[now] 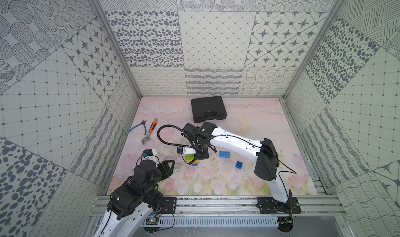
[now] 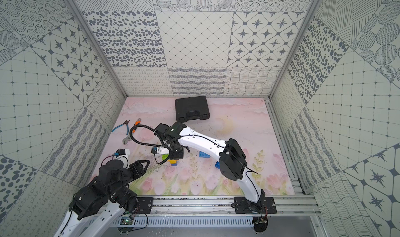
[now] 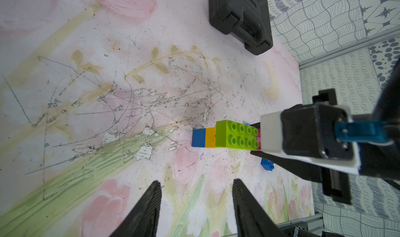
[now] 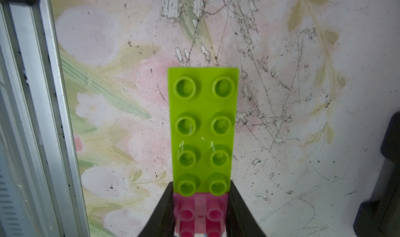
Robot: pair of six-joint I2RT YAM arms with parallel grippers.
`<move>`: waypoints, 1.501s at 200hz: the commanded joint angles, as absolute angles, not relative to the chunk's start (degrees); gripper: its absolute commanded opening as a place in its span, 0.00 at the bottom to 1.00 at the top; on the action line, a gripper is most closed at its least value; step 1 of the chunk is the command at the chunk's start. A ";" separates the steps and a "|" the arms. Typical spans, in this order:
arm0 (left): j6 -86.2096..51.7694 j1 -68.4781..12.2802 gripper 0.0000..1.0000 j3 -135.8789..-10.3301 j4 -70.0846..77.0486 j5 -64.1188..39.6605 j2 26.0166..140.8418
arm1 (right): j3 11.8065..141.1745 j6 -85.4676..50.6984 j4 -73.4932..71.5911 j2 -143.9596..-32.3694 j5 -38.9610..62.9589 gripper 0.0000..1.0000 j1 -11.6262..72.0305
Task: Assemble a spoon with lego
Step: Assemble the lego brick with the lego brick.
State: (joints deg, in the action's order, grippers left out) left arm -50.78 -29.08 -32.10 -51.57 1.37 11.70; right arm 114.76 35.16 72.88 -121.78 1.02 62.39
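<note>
right gripper [image 4: 201, 187]: clamping on the pink brick [image 4: 200, 205] at one end of the spoon [image 3: 225, 134], near mid-mat [image 1: 249, 127].
left gripper [image 3: 197, 181]: standing apart, empty, hovering near the stem end.
loose lego: light blue brick [image 1: 224, 154] and dark blue brick [image 1: 239, 164] lying beside.
risk: gripping one end only; pressing on the overhanging green brick [image 4: 203, 117] likely levering joints apart.

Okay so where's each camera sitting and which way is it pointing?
Both top views: high over the front rail, looking down at the mat; left arm and right arm show.
Left wrist: on the left arm, facing the spoon; open left gripper shows.
Right wrist: looks down along the right gripper, shut on the spoon.
Shared: both wrist views show the spoon.
</note>
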 commanded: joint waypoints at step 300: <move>1.54 -32.40 0.98 -70.22 -40.17 -22.53 60.86 | 71.37 -17.82 37.52 -74.02 17.55 0.98 24.61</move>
